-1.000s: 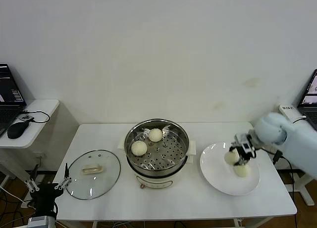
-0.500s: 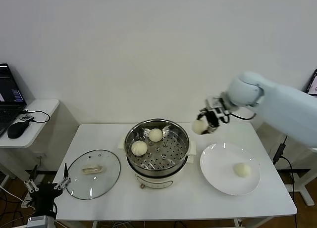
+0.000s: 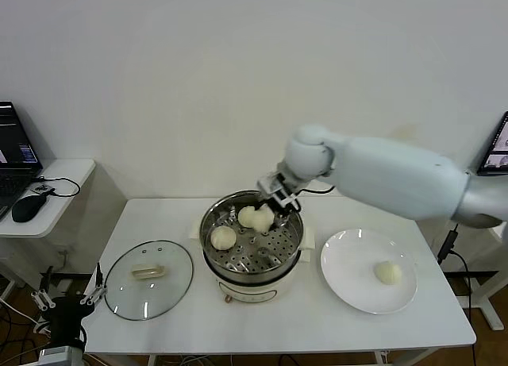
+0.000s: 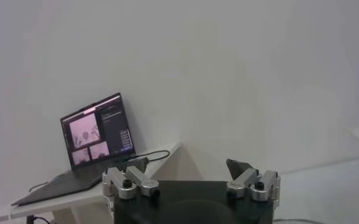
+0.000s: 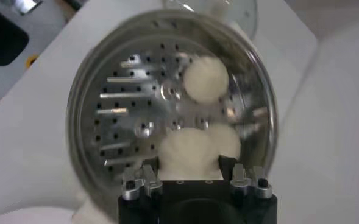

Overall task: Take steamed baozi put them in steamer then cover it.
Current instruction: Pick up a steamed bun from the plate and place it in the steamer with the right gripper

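We had the right hand (image 3: 268,213) clamped on a steamed baozi (image 5: 188,153) over the steamer (image 3: 290,243); left hand (image 3: 70,301) hung wide open off the bench's (image 3: 262,326) left edge.

We see the steamer (image 3: 251,240), shiny steel pot w/ perforated tray on cream base, right under the right gripper (image 3: 268,209). That gripper is clamped on one cream-white baozi (image 3: 263,217), held just above the tray. Two more baozi (image 3: 223,237) sit on the tray, one touching the held bun. A fourth (image 3: 387,272) lies well off to its right. The cover (image 3: 149,278), clear glass, lies flat far left.
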